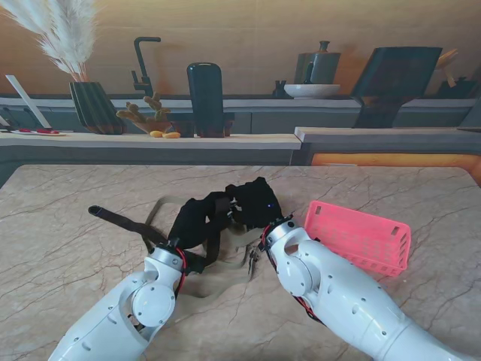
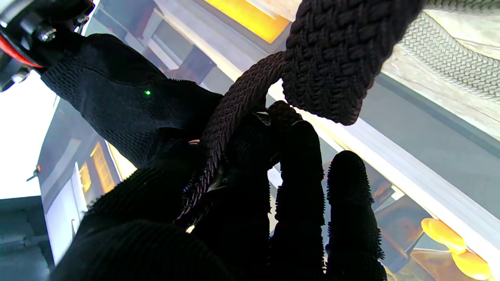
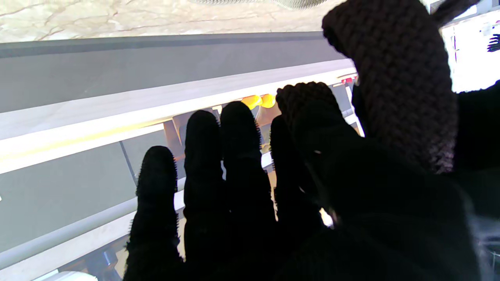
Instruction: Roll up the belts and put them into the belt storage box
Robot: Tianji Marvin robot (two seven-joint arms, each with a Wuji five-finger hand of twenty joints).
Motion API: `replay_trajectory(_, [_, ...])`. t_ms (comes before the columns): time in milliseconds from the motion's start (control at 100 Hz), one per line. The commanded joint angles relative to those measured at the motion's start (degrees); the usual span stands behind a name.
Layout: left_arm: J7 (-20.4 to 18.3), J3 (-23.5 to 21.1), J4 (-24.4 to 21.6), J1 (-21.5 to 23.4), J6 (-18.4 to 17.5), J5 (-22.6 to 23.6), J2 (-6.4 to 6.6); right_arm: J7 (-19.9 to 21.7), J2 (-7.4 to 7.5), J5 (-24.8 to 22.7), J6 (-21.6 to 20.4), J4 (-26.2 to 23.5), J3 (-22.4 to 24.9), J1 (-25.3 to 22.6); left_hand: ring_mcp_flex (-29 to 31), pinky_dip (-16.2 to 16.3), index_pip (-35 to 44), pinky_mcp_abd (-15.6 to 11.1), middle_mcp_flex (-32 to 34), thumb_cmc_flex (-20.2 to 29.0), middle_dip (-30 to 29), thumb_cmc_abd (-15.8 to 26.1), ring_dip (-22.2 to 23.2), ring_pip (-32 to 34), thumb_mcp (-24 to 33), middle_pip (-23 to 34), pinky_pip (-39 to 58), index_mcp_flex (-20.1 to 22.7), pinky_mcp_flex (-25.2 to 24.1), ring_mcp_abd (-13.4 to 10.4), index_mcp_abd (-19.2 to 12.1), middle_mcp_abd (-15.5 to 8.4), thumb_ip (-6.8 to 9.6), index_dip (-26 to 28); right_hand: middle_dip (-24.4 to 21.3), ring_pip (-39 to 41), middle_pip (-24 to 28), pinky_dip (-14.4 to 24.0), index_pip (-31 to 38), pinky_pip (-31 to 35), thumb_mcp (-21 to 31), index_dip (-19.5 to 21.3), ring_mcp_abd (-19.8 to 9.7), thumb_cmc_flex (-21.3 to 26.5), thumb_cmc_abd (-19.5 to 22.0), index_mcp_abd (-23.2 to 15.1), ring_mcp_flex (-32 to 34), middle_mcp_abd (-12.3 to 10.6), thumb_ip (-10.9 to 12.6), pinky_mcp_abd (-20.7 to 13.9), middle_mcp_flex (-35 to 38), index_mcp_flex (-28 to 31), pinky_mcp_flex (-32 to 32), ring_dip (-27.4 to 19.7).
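A dark woven belt (image 1: 120, 218) trails from the left of the table up into both gloved hands, which meet over the middle. My left hand (image 1: 192, 222) is shut on it; in the left wrist view the belt (image 2: 328, 58) loops over and runs down between the left fingers (image 2: 297, 187). My right hand (image 1: 255, 201) touches the left and holds the same belt (image 3: 398, 86) by the thumb, its four fingers (image 3: 234, 175) stretched out. A beige woven belt (image 1: 159, 209) lies loose on the table under both hands. The pink belt storage box (image 1: 361, 237) sits to the right, tilted.
The marble table (image 1: 75, 256) ends at a low grey wall. Behind it a counter holds a vase of pampas grass (image 1: 94, 105), a dark canister (image 1: 205, 98), a tap and yellow fruit (image 1: 165, 134).
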Motion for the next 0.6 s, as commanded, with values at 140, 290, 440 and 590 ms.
replay_trajectory(140, [1.3, 0.8, 1.0, -0.9, -0.5, 3.3, 0.18, 2.2, -0.74, 0.8, -0.6, -2.1, -1.3, 0.1, 1.9, 1.5, -3.1, 1.2, -0.1, 1.9, 1.0, 1.6, 1.0, 1.5, -0.3, 1.4, 2.6, -2.0, -1.0, 0.9, -5.6, -0.9, 1.4, -2.1, 4.9, 2.4, 4.8, 1.6, 3.8, -1.4, -0.5, 6.8, 0.6, 4.2, 9.6, -6.2, -2.7, 4.3, 2.7, 1.4, -3.4, 1.5, -1.8, 1.8])
replay_trajectory(290, [3.3, 1.5, 2.2, -1.8, -0.8, 5.9, 0.34, 5.1, -0.07, 0.5, -0.4, -3.9, -1.6, -0.2, 2.8, 1.9, -1.1, 1.8, 0.7, -1.6, 1.1, -1.0, 0.8, 2.3, 1.9, 1.9, 3.1, -0.7, -0.4, 0.8, -6.9, -1.3, 1.04, -1.2, 10.6, 2.4, 7.9, 1.9, 2.9, -1.9, -2.6, 12.2, 0.0, 5.4, 12.7, -7.5, -3.6, 4.6, 3.1, 0.9, -6.3, -1.1, -1.7, 2.8])
replay_trajectory(440, [6.7, 1.9, 3.2, -2.4, 0.3, 8.2, 0.23, 7.2, 0.51, 0.5, -1.1, -5.6, -1.1, -1.0, 1.3, 3.0, 1.0, 3.4, -1.9, -0.1, 1.9, -1.3, 0.6, 3.0, -3.0, 2.4, 4.0, 1.2, -2.1, 2.1, -9.8, -0.1, -0.61, -0.9, 12.3, 0.7, 6.5, 2.0, 1.1, -2.6, -2.1, 13.6, -1.2, 5.6, 13.2, -9.1, -3.8, 3.1, 4.1, -0.1, -7.8, -2.4, -0.7, 2.5])
replay_trajectory(590, [7.3, 1.4, 3.0, -2.2, 1.4, 8.5, 0.21, 8.3, 0.75, 0.9, -1.3, -6.6, -0.6, -1.6, -4.1, 3.5, 0.7, 3.7, -15.8, 2.7, 4.7, 0.7, 1.1, 2.7, -11.9, -2.9, 3.3, 2.1, -6.0, 3.2, -13.3, 4.2, 0.35, -1.6, 12.4, -0.5, 5.0, 2.1, 0.5, -3.1, -0.9, 13.2, -1.9, 5.1, 12.4, -10.0, -3.3, 2.2, 4.6, -0.4, -7.5, -2.0, -0.2, 2.3])
